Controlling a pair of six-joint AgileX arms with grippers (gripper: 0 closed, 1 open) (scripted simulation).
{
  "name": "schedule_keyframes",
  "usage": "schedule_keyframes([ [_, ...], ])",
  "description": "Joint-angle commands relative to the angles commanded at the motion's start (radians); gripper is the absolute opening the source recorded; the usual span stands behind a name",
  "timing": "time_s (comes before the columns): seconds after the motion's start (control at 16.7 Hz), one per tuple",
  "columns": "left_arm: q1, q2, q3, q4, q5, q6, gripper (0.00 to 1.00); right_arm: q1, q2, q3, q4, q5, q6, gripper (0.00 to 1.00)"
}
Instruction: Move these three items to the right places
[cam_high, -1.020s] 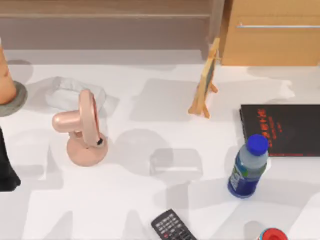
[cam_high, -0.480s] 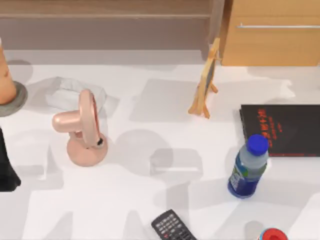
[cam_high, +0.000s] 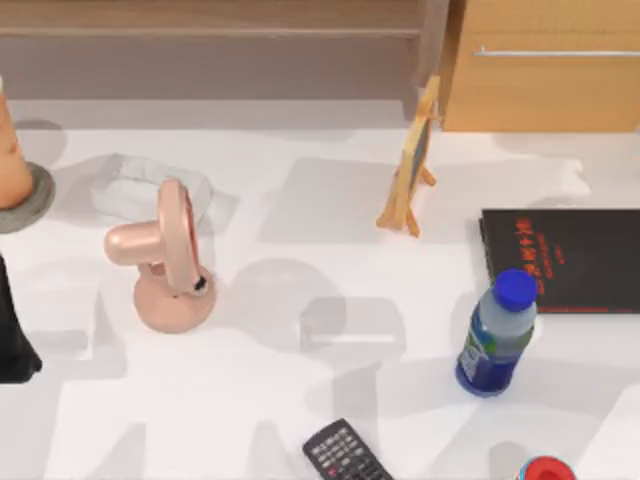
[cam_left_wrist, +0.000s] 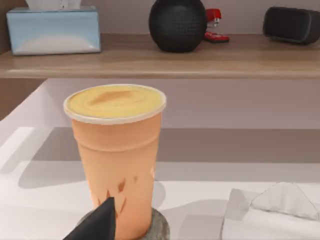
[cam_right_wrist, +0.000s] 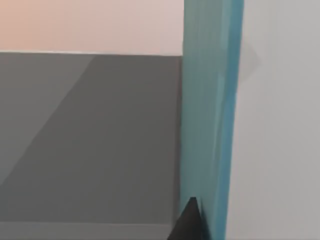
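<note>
A tall peach-orange tapered drink cup with a pale yellow top stands upright on a round grey stone coaster (cam_left_wrist: 155, 230) on the white bench (cam_left_wrist: 210, 187). One dark finger (cam_left_wrist: 97, 225) of the left gripper overlaps its base. A crumpled white tissue pack (cam_left_wrist: 275, 212) lies beside it. On the wooden shelf (cam_left_wrist: 165, 62) behind: light-blue tissue box (cam_left_wrist: 52, 30), black round speaker (cam_left_wrist: 177, 24), red stapler (cam_left_wrist: 215, 27), black oblong speaker (cam_left_wrist: 292, 22).

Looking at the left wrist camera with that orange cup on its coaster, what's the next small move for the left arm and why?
Probably ease the left gripper forward and level toward the orange cup. The cup stands upright on its grey coaster, close ahead and roughly centred, and one dark fingertip shows low in front of its base. In the top view the cup sits at the table's far left edge. I can't tell how the fingers stand, so check that first.
</note>
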Motion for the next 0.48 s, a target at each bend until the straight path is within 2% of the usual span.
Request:
schedule_keyframes([
  [0.48, 0.0, 0.0, 0.0, 0.0, 0.0, 0.0, 1.0, -0.012, -0.047, -0.029, -0.016, -0.01, 0.002, 0.0],
])
